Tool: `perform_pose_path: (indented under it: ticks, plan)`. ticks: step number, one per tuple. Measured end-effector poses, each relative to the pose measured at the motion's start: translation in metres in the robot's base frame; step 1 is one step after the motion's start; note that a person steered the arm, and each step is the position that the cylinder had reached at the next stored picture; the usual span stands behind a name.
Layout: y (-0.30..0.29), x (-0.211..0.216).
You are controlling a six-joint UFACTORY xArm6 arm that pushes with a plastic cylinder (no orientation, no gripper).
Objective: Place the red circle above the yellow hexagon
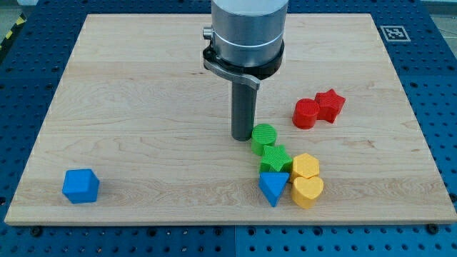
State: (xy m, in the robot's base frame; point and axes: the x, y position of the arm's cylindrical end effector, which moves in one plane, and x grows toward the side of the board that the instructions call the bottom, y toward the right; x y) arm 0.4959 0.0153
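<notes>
The red circle [305, 113] lies right of centre, touching the red star [330, 105] on its right. The yellow hexagon [305, 167] sits lower, below and slightly left of the red circle, with the yellow heart [308, 191] just under it. My tip [243, 136] stands on the board just left of the green circle [263, 138], well left of the red circle and up-left of the yellow hexagon.
A green star [275, 158] lies under the green circle and touches the yellow hexagon's left side. A blue triangle [273, 188] sits below the green star. A blue cube [80, 185] lies at the bottom left. The board's edge [228, 218] runs along the view's bottom.
</notes>
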Motion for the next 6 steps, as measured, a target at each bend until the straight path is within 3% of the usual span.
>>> perform_pose_path:
  ticks: [3,4,6]
  plan:
    - [0.006,-0.008]
    - [0.006,-0.045]
    - [0.006,-0.079]
